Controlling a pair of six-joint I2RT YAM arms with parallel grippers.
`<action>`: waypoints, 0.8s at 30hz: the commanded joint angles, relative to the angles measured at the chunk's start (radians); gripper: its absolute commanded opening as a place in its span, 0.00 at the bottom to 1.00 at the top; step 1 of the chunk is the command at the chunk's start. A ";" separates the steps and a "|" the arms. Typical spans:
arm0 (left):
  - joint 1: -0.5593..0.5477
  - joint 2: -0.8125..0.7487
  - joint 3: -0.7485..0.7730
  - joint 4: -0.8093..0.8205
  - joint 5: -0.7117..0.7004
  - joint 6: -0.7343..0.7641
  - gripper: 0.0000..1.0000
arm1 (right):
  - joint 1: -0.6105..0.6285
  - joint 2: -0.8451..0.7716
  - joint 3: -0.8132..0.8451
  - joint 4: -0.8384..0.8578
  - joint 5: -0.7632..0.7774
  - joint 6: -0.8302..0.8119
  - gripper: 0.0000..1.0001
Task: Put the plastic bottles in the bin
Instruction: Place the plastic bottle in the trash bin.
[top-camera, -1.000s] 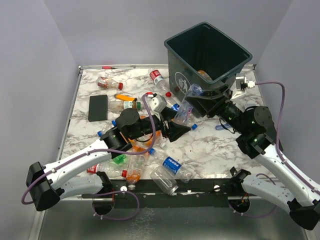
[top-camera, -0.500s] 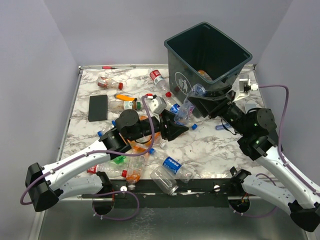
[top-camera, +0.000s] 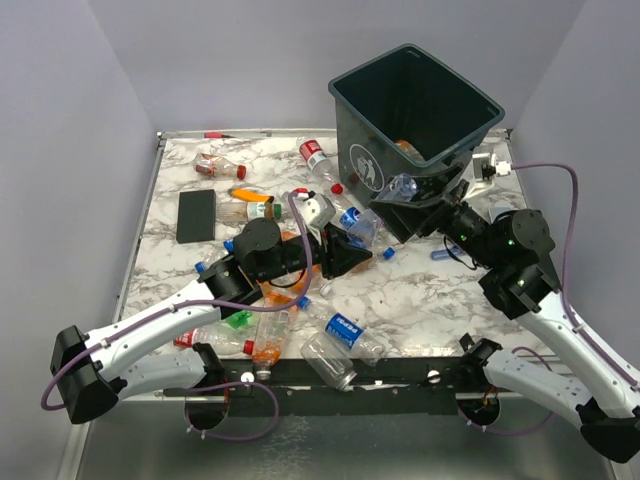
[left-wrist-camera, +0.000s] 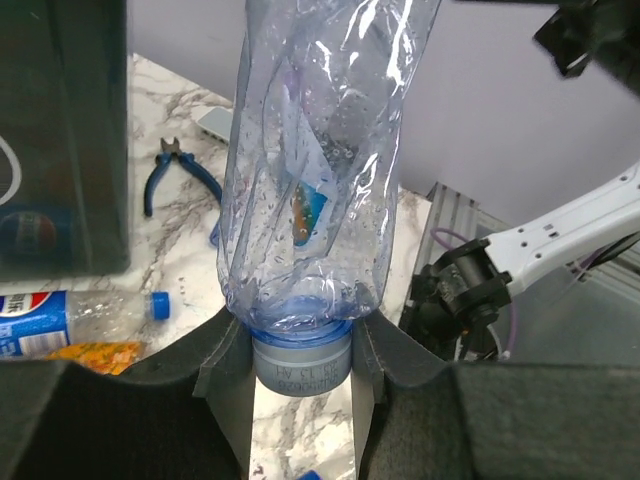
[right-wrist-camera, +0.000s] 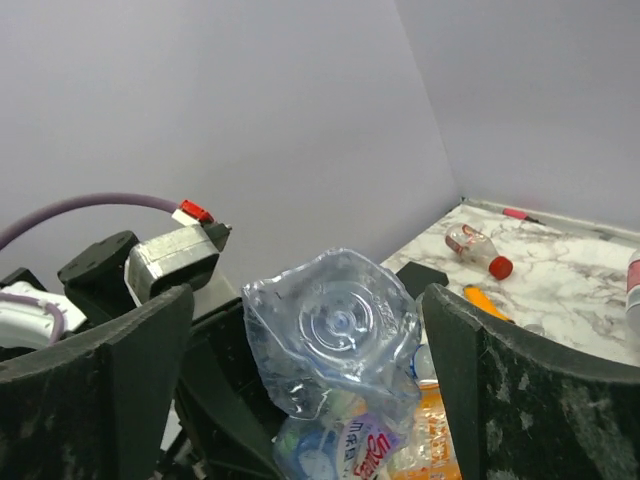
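Plastic bottle (left-wrist-camera: 320, 180) under handling: clear, thin-walled, crumpled and creased along its body, with droplets inside and no visible liquid fill. It is judged very light, soft under pressure, and liable to buckle or spring if squeezed at mid-body. Its stiffest part is the neck with the pale blue cap (left-wrist-camera: 300, 365), and that is where it is taken. The left gripper (left-wrist-camera: 300, 345) is pressed together on the cap, with the body standing up and away from the fingers. The moulded base, seen end-on in the right wrist view, is the second firm point. It sits between the fingers of the right gripper (right-wrist-camera: 310, 330), which are spread wide and appear clear of it on both sides. The bottle hangs above the tabletop (top-camera: 430, 290), between the two grippers, just beside the outer wall of the bin (top-camera: 350, 130) and below its rim, not over the opening. A hold on a round, smooth cap alone is judged prone to swivel or slip, so a slow carry is advisable. Further out, loose bottles (top-camera: 345, 330) lie scattered on the tabletop. Blue-handled pliers (left-wrist-camera: 180, 180) lie near the bin, and a flat black pad (top-camera: 196, 215) sits well to the left.
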 joint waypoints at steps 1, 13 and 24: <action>0.001 -0.040 0.029 -0.071 -0.101 0.105 0.00 | 0.008 0.002 0.131 -0.282 -0.002 -0.001 1.00; -0.018 -0.196 -0.077 -0.168 -0.226 1.024 0.00 | 0.008 0.043 0.577 -1.050 -0.006 -0.121 1.00; -0.093 -0.228 -0.219 -0.206 -0.346 2.000 0.00 | 0.009 0.180 0.494 -1.179 -0.273 -0.145 1.00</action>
